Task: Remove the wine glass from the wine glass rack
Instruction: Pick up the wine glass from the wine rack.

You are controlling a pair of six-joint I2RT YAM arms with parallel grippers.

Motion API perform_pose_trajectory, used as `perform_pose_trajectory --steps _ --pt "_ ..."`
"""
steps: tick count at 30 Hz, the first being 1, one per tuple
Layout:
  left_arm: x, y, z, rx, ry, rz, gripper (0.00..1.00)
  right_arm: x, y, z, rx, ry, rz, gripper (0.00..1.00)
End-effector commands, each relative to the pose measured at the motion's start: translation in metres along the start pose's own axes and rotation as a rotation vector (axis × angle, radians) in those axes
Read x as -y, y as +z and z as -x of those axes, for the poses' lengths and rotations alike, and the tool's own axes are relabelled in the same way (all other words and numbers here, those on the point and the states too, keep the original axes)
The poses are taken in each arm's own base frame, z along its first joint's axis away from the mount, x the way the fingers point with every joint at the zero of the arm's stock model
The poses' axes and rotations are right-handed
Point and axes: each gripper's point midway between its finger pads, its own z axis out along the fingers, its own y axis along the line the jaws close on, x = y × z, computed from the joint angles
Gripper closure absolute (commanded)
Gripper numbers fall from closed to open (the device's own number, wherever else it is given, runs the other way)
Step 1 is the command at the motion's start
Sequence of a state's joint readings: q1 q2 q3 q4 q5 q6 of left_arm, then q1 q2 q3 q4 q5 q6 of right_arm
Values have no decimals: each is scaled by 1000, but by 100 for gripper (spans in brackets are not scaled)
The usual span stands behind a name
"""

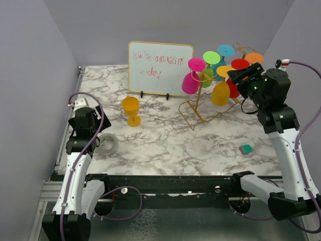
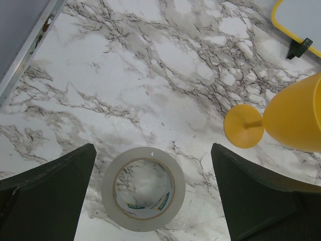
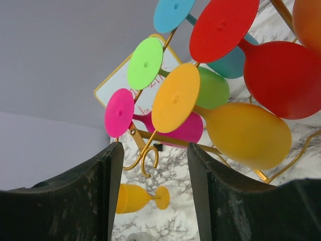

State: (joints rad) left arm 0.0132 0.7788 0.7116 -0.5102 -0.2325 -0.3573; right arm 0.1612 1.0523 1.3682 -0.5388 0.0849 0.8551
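Right tool (image 3: 154,150) gapes; only wrist view shows rack (image 3: 145,134) curl between fingers.

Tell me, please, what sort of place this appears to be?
Probably a robot test cell, not a home: plain grey panels wall in a marble-patterned table, with a wine glass rack and dry-erase board staged as props.

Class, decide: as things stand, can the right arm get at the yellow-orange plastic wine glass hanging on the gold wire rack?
Probably yes. The right gripper is open and faces the yellow-orange plastic wine glass hanging on the gold wire rack, and nothing shows between the fingers and that glass.
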Motion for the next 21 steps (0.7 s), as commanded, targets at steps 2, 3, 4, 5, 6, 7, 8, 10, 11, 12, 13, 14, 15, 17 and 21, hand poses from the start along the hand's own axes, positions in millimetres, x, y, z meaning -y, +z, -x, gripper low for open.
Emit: perform_pose_trajectory --steps 2,3,4,5,6,7,8,10,11,12,13,14,15,17,21 --pt "3 -1 4 17 0 -24 1 3 13 4 35 63 -5 43" --pt "3 -1 3 16 0 -23 1 4 15 3 32 70 -7 43" --pt "3 -1 4 18 0 -23 1 5 16 2 27 80 -12 43" --pt "3 -1 4 18 0 -21 1 6 17 1 26 88 -12 44" --pt "3 -1 4 19 0 -21 1 7 18 0 30 93 -11 44" --pt "3 -1 4 17 0 -20 1 9 18 0 33 98 -16 44" --pt "3 -1 3 17 0 -20 1 11 19 0 37 99 -24 45" --pt "3 -1 3 16 0 -21 1 16 21 -1 42 101 -36 47" --pt "3 -1 4 16 0 -22 1 17 22 -2 45 103 -39 48" --pt "3 -1 3 15 1 -21 1 19 23 -3 46 108 -42 50" --pt "3 -1 3 15 1 -21 1 20 24 -3 48 113 -43 52" --pt "3 -1 3 15 1 -20 1 21 25 -3 53 120 -39 54" --pt "3 -1 3 16 0 -20 1 20 26 -3 57 127 -29 55" --pt "3 0 3 15 1 -20 1 18 29 -2 60 132 -19 56" --pt "3 0 3 14 1 -20 1 19 36 -4 53 139 -25 57"
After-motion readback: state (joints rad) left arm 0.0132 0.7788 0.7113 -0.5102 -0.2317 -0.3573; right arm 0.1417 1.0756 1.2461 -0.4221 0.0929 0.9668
